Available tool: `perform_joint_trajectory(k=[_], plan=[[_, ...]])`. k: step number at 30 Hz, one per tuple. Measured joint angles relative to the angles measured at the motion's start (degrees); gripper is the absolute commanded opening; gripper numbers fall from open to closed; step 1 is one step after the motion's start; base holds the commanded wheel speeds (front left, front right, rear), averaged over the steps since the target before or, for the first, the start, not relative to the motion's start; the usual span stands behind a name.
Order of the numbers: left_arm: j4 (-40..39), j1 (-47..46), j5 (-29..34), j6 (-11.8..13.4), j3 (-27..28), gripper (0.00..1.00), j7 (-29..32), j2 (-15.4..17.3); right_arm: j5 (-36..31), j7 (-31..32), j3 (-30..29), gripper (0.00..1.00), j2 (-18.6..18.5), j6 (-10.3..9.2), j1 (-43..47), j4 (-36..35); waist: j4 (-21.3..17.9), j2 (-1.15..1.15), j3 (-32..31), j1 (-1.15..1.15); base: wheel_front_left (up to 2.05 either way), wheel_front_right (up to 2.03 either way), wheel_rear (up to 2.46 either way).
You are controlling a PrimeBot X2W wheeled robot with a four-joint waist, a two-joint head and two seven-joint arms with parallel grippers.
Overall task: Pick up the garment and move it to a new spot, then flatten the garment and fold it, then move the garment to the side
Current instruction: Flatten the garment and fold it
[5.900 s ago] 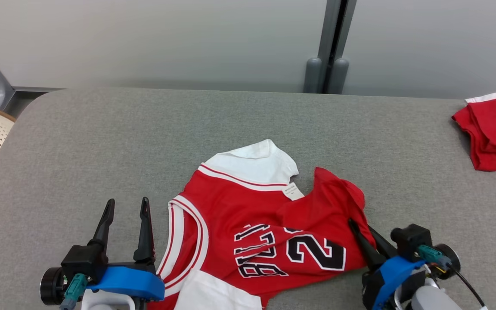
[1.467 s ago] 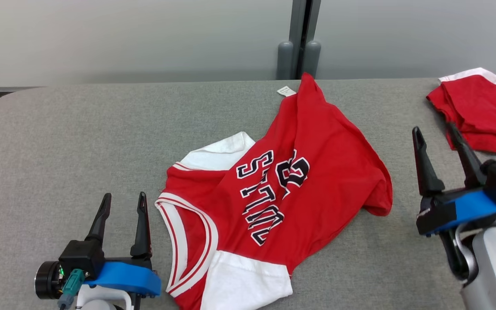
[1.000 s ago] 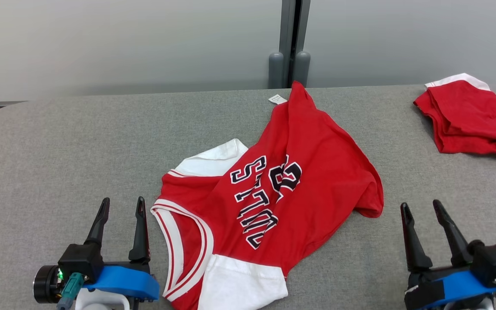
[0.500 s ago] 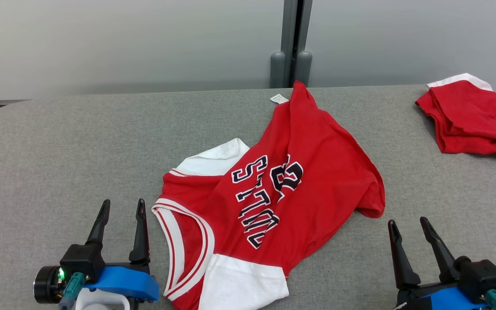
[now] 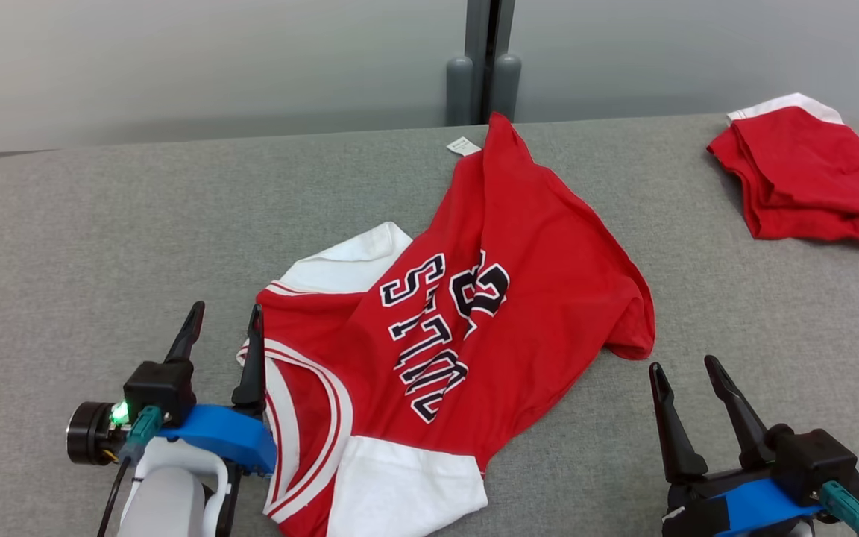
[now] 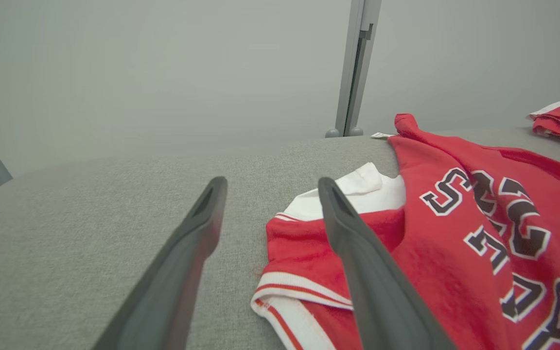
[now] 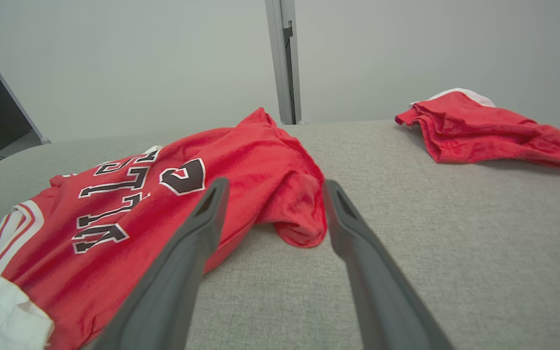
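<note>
While nothing is gripped, the scene can be read from left to right. At near left, the left gripper (image 5: 227, 307) is seen with its fingers spread and empty. Its right finger is placed at the striped white trim of the jersey (image 5: 519, 246), though contact cannot be confirmed. At the middle of the table (image 5: 86, 224) the jersey is spread from the near edge to the far edge. It is crumpled and folded over itself, with white panels showing at its left and near ends. Black block letters outlined in white are printed across the red cloth. They run sideways and are creased, so that only an S is read with confidence. A small white tag (image 5: 462, 146) is seen at the far tip, its print too small to be read. At near right, the right gripper (image 5: 683, 364) is likewise held open and empty, near the bunched red corner but apart from it. At far right, a second red garment (image 5: 802, 171) is left folded.

The jersey is judged light, soft and limp, so it would sag and slide when lifted. A firmer hold is expected at the thicker trim or at two spread corners.
</note>
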Motion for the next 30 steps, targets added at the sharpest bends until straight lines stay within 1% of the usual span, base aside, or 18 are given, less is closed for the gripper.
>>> perform_joint_trajectory(k=[8,15,18,21,24,28,29,30], plan=[[11.0,-6.11,0.03,-0.18,-2.61,1.0,-0.07,2.15,0.1,-0.12,0.47,1.0,0.02,0.0,-1.63,0.96,-1.81,0.0,2.13,0.0,0.0,0.0,0.0],[19.26,-8.43,-0.52,-0.26,-4.69,1.0,-0.07,3.66,0.3,-0.54,0.86,1.0,0.03,0.0,-2.3,1.9,-2.56,0.0,2.92,0.0,0.0,0.0,0.0],[24.01,-8.8,-1.12,-0.48,-5.88,1.0,0.09,3.74,0.46,-0.63,0.92,1.0,0.03,0.0,-2.64,2.09,-2.67,0.0,3.01,0.0,0.0,0.0,0.0],[26.58,-10.23,-2.21,-0.48,-6.8,1.0,-0.09,3.64,0.53,-0.7,1.14,1.0,0.04,0.0,-3.1,2.25,-2.66,0.0,2.97,0.0,0.0,0.0,0.0],[28.42,-10.96,-4.34,-0.48,-7.87,1.0,-0.25,3.03,0.52,-0.71,1.14,1.0,0.04,0.0,-3.13,2.5,-2.54,0.0,2.81,0.0,0.0,0.0,0.0],[29.51,-11.63,-7.34,-0.48,-11.38,1.0,-0.32,2.01,0.54,-0.79,1.7,1.0,0.04,0.0,-3.35,2.52,-2.42,0.0,2.61,0.0,0.0,0.0,0.0],[29.8,-11.86,-7.95,-0.48,-12.07,0.69,-0.34,1.91,0.59,-0.79,1.83,1.0,0.04,0.0,-3.39,2.52,-2.42,0.0,2.63,0.0,0.0,0.0,0.0],[30.19,-12.22,-8.46,-0.48,-12.65,0.21,-0.35,1.94,0.64,-0.8,1.96,1.0,0.03,0.0,-3.48,2.53,-2.42,0.0,2.68,0.0,0.0,0.0,0.0]])
